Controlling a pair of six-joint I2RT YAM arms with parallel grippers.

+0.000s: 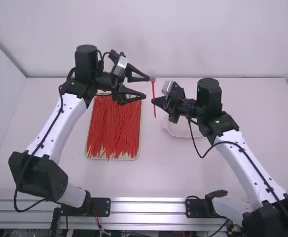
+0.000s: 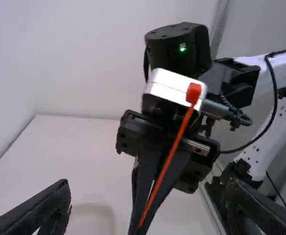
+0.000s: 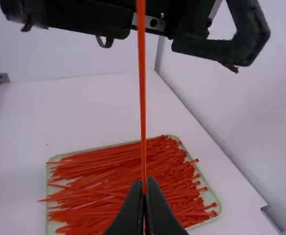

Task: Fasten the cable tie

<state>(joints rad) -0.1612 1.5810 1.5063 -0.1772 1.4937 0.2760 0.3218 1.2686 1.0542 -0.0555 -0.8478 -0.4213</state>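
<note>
High view: the red cable tie (image 1: 153, 91) stands upright above the worktop (image 1: 183, 163), head uppermost, lower part clamped in the right jaws, left jaws spread apart just beside it.

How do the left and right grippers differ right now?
The left arm's black two-finger gripper is wide open and empty; the right arm's black two-finger gripper is shut on a thin red plastic cable tie. The left gripper hangs by the far end of the flat tray of red ties; the right gripper is beside that tray. Both face each other above the white table.
</note>
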